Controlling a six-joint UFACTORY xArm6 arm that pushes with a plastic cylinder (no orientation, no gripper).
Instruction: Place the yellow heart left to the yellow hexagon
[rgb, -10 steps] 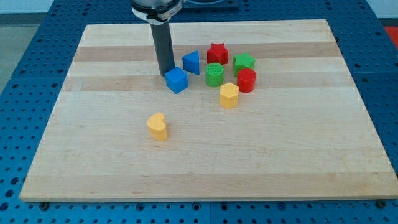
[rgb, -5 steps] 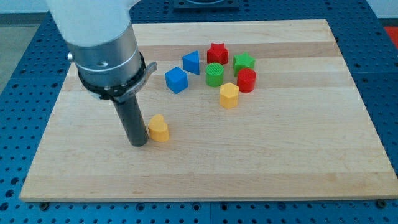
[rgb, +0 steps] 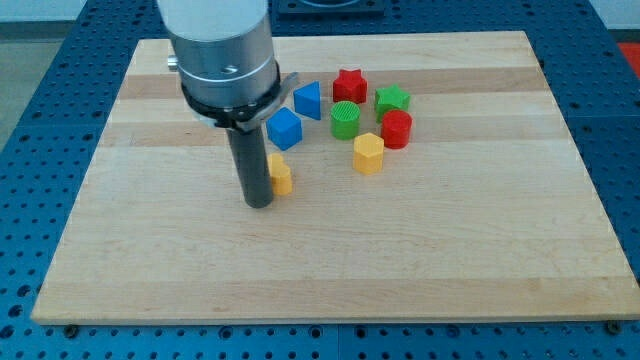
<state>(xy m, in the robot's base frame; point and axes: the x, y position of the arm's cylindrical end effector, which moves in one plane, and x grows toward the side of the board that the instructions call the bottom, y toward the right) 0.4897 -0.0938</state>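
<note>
Eight small blocks sit on the wooden tabletop (rgb: 450, 260), most of them clustered toward the view's top, right of centre. My tip (rgb: 260, 204) is pressed down on the board just at the view's left of the yellow heart (rgb: 281, 175), the rod covering the heart's left edge so the two look to be touching. There is no gripper on this arm, only the straight dark rod, so nothing is grasped.

The yellow heart lies at the view's left of the yellow hexagon (rgb: 368, 153), a little lower in the view and clearly apart from it, with bare wood between them. Just above the heart is the blue cube (rgb: 284, 128), near but not touching. Up and to the right of the cube stands the blue triangular block (rgb: 308, 100). The green cylinder (rgb: 345, 119) sits just above the yellow hexagon, and the red star (rgb: 350, 85) is close above that. To the view's right, the green star (rgb: 392, 99) is just above the red cylinder (rgb: 397, 129), which sits just beside the hexagon's upper right.
</note>
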